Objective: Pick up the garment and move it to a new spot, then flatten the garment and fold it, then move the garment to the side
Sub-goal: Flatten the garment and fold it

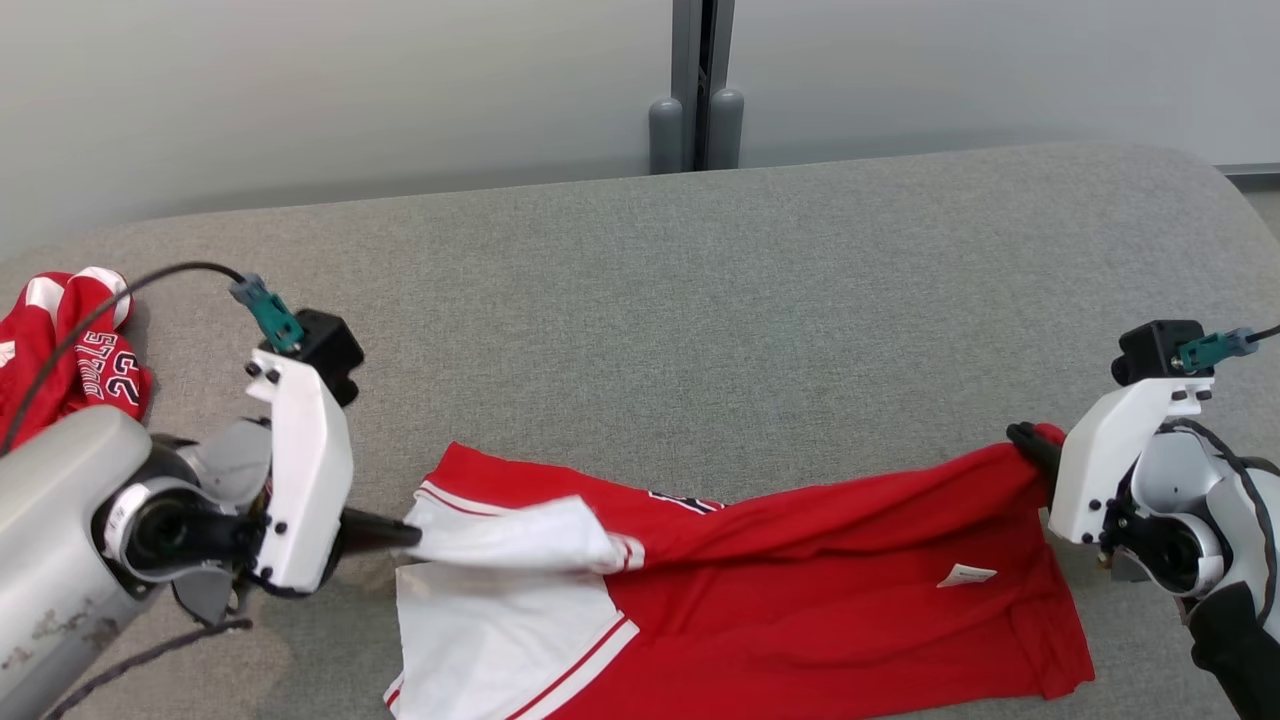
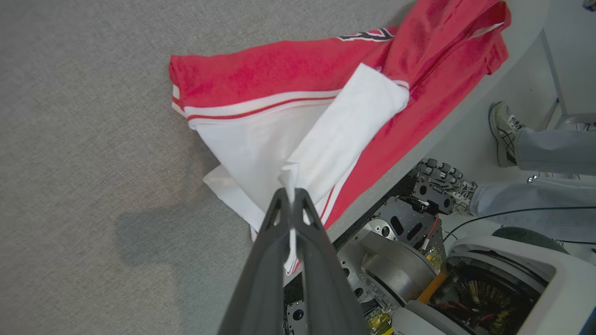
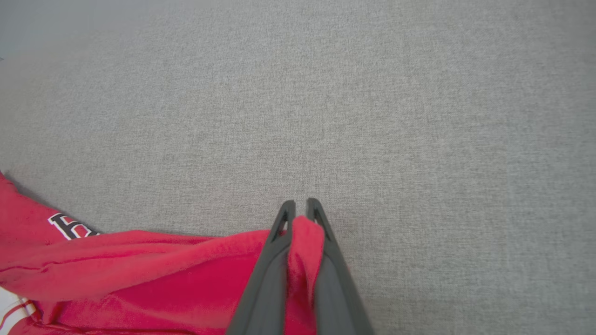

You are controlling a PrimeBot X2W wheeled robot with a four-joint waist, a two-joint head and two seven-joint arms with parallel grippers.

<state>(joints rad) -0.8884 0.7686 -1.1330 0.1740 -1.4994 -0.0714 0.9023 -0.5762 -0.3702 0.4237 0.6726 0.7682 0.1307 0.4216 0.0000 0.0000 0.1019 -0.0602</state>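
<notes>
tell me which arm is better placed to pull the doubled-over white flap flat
Left, probably. The left gripper is shut on the white flap, which lies doubled over the red garment. The right gripper is shut on the garment's opposite end, away from that flap.

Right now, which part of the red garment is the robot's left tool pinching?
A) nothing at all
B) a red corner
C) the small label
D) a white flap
D: the left tool is shut on a white flap of the garment, seen in its wrist view.
</notes>
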